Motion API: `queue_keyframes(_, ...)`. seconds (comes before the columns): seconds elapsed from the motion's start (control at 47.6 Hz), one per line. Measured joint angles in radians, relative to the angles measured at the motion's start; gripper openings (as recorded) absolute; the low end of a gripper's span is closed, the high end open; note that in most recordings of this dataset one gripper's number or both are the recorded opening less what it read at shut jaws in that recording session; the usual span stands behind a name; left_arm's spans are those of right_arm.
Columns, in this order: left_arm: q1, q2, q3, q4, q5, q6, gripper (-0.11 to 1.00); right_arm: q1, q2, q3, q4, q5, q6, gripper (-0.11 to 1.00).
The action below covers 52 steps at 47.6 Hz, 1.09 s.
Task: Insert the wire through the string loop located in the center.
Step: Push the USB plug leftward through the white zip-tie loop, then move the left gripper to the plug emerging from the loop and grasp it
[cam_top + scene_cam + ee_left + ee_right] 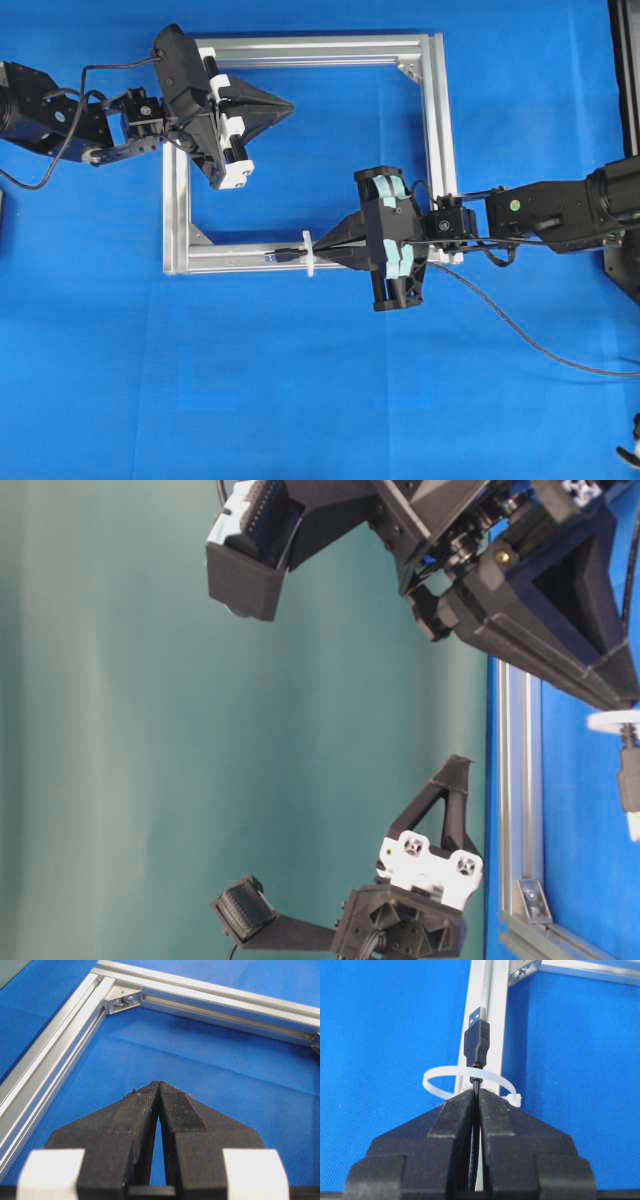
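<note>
Right gripper [476, 1097] pinched on wire [476, 1072] just behind its plug; plug already through string loop [470, 1082], metallic tip lying over bottom bar of silver frame [240, 262]. Left gripper [159, 1087] pressed together on nothing, hovering over blue cloth [300, 400] inside frame's upper left corner
</note>
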Motion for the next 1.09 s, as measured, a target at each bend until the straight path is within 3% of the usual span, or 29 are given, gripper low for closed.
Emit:
queue_keyframes(0.546,-0.034,-0.002,0.006,0.0,0.0,-0.012,0.0,0.002,0.0,0.0,0.0,-0.002,0.0,-0.02)
queue_keyframes(1.092,-0.273,-0.066,0.051,-0.002,0.003,-0.046,0.0,0.003,0.0,0.0,-0.002,-0.002,0.0,-0.02)
